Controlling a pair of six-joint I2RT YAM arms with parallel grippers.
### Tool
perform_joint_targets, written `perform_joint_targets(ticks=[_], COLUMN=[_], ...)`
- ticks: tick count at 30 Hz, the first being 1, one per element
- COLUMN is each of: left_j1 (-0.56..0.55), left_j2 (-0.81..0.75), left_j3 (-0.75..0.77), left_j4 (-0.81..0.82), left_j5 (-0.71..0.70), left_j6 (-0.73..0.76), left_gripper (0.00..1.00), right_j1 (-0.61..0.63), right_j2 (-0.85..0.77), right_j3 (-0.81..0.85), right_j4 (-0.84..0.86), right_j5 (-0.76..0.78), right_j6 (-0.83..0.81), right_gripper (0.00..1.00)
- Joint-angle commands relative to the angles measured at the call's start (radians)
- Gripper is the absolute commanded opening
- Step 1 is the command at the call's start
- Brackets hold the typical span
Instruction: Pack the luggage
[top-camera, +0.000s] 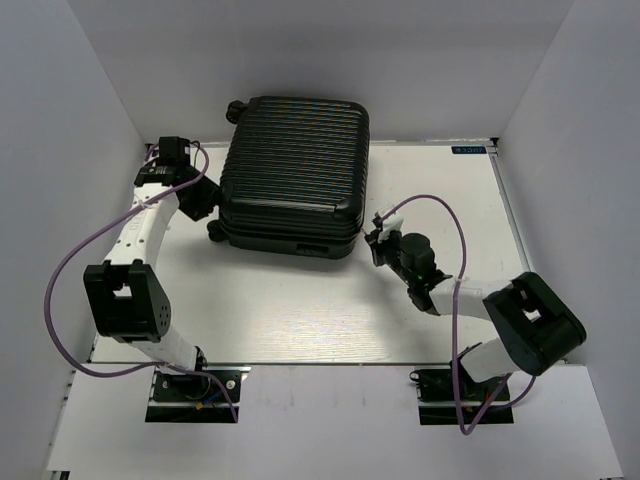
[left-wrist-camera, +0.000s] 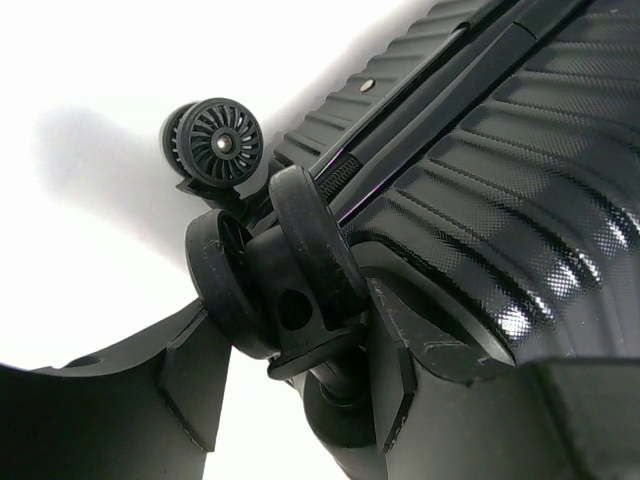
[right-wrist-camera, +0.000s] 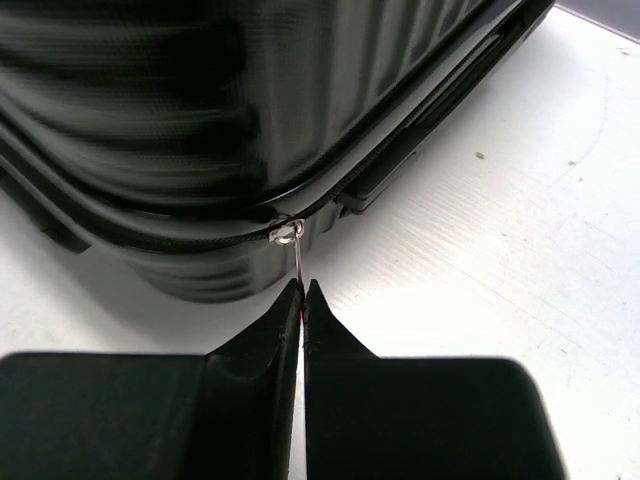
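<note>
Black caster wheel (left-wrist-camera: 300, 255): it's at the near-left corner of the case and sticks out past the shell, so it's pretty much the only grabbable bit on that side.
Left gripper (left-wrist-camera: 300, 335): jaws partway closed, one finger on either side of that wheel, and both look pressed against it. I read this as an anchor grip, so the case can't slide or spin on the table (top-camera: 300, 310) when the other arm tugs.
Second wheel (left-wrist-camera: 215, 140): further back on the same end, nothing touching it.
Luggage (top-camera: 295, 165): lying flat toward the back of the table, between the two arms, ribbed shell up and lid down on the base. Can't see inside, so no idea if anything's packed.
Zipper pull (right-wrist-camera: 298, 258): little metal tab hanging off the slider at the near-right rounded corner, pointing straight at the fingers.
Right gripper (right-wrist-camera: 302, 290): clamped fully shut on the tip of that tab. Pinching the tab rather than the slider makes sense to me, since the tab can swivel as the slider goes round the corner.
Step in hand: my guess is running the zip, with the left holding and the right pulling. Can't tell whether that's opening or closing.
Watch out for: it's a thin tab and a small bite, so it could slip out if the pull drifts off the track line.
</note>
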Motion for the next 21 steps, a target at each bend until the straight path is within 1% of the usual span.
perform_joint_targets(ticks=[1,2,3,4,7,8,10,12,14,17,19,20,21], left_j1=[-0.032,-0.028,-0.027,-0.02,-0.005,0.032,0.054,0.09,0.103,0.126,0.144,0.155,0.164], left_j2=[0.073,0.086,0.13,0.142,0.19,0.201,0.21,0.213,0.234,0.271,0.293,0.332,0.345], left_j3=[0.013,0.026,0.037,0.074,0.108,0.122,0.126,0.134,0.154,0.195,0.259,0.282,0.346], left_j4=[-0.021,-0.027,-0.053,-0.061,-0.087,-0.1,-0.093,-0.09,-0.094,-0.096,-0.117,-0.157,-0.171], left_j5=[0.046,0.044,0.053,0.047,0.022,0.034,0.037,0.06,0.095,0.111,0.112,0.113,0.111], left_j6=[0.38,0.391,0.405,0.417,0.451,0.459,0.489,0.532,0.564,0.623,0.653,0.664,0.673], left_gripper=[0.0,0.0,0.0,0.0,0.0,0.0,0.0,0.0,0.0,0.0,0.0,0.0,0.0], right_j1=[-0.02,-0.019,-0.023,-0.023,-0.029,-0.041,-0.051,-0.072,-0.086,-0.112,-0.134,-0.143,-0.164], right_j2=[0.066,0.099,0.125,0.142,0.189,0.194,0.225,0.26,0.315,0.376,0.427,0.439,0.455], right_j3=[0.04,0.053,0.067,0.073,0.121,0.13,0.17,0.188,0.247,0.339,0.385,0.421,0.437], right_j4=[0.147,0.164,0.211,0.228,0.277,0.278,0.281,0.302,0.31,0.316,0.314,0.304,0.293], right_j5=[0.197,0.211,0.24,0.26,0.327,0.347,0.372,0.357,0.354,0.368,0.384,0.383,0.387], right_j6=[0.005,0.01,0.022,0.024,0.022,0.019,0.016,0.018,0.012,0.006,0.009,0.012,0.018], right_gripper=[0.0,0.0,0.0,0.0,0.0,0.0,0.0,0.0,0.0,0.0,0.0,0.0,0.0])
